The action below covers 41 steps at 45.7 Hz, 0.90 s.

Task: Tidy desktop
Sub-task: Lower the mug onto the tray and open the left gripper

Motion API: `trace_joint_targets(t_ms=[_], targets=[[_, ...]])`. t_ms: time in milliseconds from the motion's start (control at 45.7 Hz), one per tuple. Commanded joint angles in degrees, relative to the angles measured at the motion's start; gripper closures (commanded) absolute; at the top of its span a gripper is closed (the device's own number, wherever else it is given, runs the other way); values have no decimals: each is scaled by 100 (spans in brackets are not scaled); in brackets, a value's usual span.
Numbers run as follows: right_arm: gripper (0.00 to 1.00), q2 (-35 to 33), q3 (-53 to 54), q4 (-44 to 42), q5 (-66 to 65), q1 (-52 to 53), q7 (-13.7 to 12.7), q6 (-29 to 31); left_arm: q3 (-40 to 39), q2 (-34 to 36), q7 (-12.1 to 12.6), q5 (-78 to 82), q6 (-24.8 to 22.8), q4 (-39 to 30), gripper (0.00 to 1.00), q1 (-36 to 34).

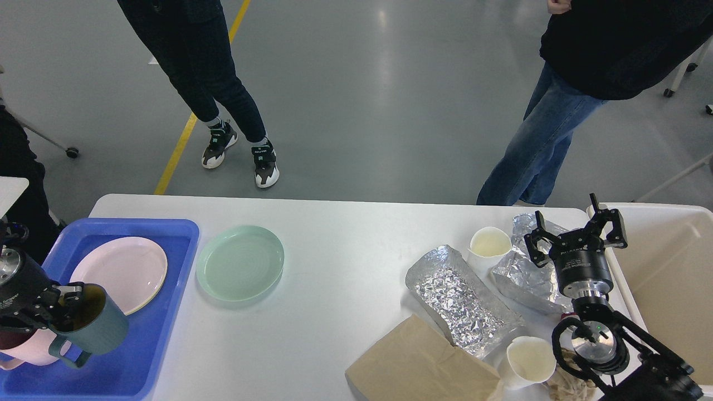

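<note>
Head view looks down on the white bench (pixel 345 312), which fills the lower half of the picture with its long axis running left to right; its far long edge faces two people standing on the grey floor, and its far-left corner is rounded.

At the left end a blue tray (pixel 167 312) rests on the bench. On it lie a pale pink plate (pixel 125 267) and a pink mug (pixel 28 350). Left end effector (pixel 58 305) is clamped on the rim of a dark teal mug (pixel 94 328), one finger inside it, holding it tilted over the tray just beside the pink mug. A mint green plate (pixel 240 263) sits on the bench just right of the tray.

Toward the right end lie a crumpled foil sheet (pixel 462 301), a second foil piece (pixel 521 278), a brown paper bag (pixel 420 365) and two white paper cups (pixel 489 245) (pixel 526 361). Right end effector (pixel 574 233) hangs above the second foil piece with its fingers spread apart, holding nothing. A cream bin (pixel 665 267) stands beyond the right edge.
</note>
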Motion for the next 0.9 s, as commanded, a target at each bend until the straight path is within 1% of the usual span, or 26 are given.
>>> trace_joint_targets(t_ms=[0,131,394,700,875], targets=[[0,-2,0,0,0,0,0,0,-327,-3,-5,178,136,396,100,534],[0,6,0,0,0,0,0,0,-723,-39,3,231,268,511,100,1035],[0,6,0,0,0,0,0,0,-881,-30,-5,249,444,511,99,1194],[0,6,0,0,0,0,0,0,-890,-39,-5,231,559,511,98,1273],[0,6,0,0,0,0,0,0,-978,-39,-5,249,761,511,97,1431]])
